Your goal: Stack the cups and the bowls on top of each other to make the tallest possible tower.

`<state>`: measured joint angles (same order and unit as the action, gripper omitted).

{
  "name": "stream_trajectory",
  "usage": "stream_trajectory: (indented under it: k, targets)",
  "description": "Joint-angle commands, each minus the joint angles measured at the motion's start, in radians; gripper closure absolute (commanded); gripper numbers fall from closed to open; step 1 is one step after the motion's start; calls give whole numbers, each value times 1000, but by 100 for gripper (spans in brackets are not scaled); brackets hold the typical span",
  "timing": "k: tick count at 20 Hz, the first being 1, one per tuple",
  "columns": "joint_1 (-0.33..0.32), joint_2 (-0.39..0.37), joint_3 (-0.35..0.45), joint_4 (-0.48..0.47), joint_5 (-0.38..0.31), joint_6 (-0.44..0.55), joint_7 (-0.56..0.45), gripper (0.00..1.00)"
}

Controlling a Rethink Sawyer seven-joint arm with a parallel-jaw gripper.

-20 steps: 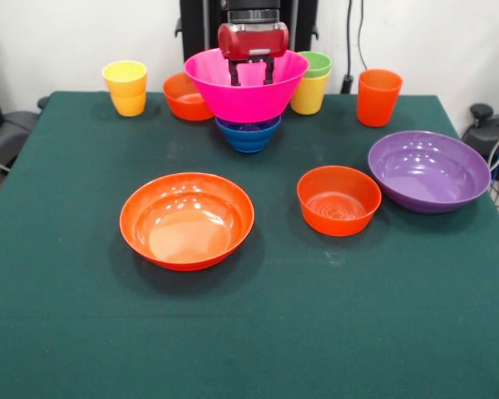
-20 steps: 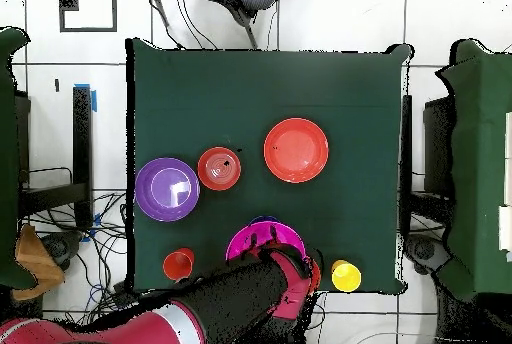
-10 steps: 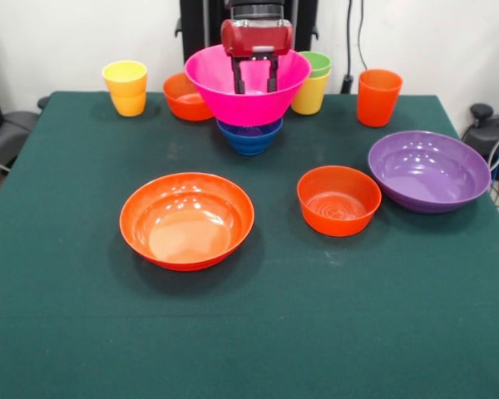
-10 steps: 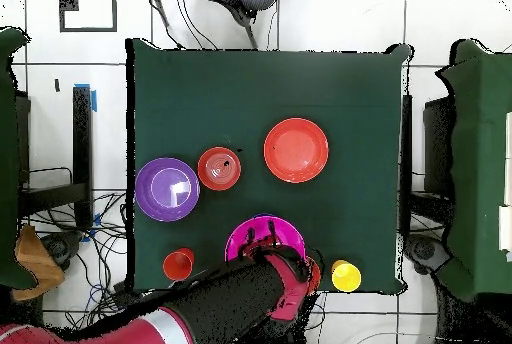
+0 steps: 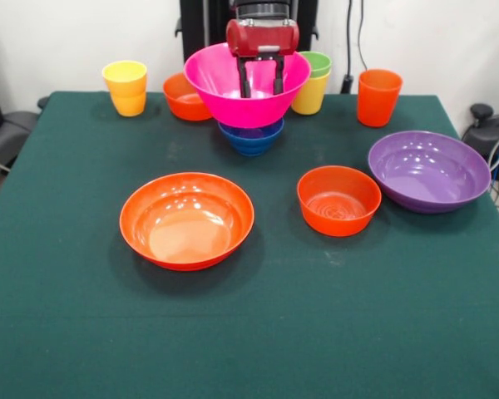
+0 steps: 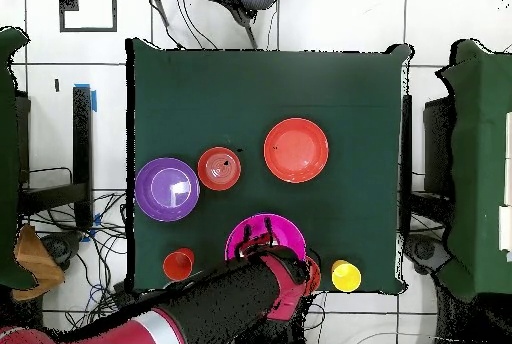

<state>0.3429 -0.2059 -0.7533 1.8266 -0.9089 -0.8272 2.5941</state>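
One green table (image 5: 66, 332) carries everything here, and the biggest piece on it is the deep pink bowl (image 5: 224, 96), sitting upright on top of the small blue bowl (image 5: 251, 139) near the far edge. The gripper (image 5: 260, 76) reaches down into the pink bowl with its two dark fingers (image 5: 244, 79) spread apart (they hold nothing, as far as the front view shows). The wide purple bowl (image 5: 429, 170) lies at the right side, with a small orange bowl (image 5: 338, 200) just beside it, and the wide orange bowl (image 5: 187, 219) sits well apart toward the middle left. Another small orange bowl (image 5: 181, 98) stands behind the pink one. The tall orange cup (image 5: 378, 97) stands far right, a light green cup (image 5: 318, 64) sits nested in a yellow cup (image 5: 308, 96), and a second yellow cup (image 5: 126, 87) stands far left.
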Motion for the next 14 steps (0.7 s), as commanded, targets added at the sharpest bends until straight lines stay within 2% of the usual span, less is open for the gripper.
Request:
stream_trajectory:
  k: [1,14]
  targets:
    - [20,71,72,-42,71,-25,-298,0]
    - [32,145,56,-59,107,-40,-296,0]
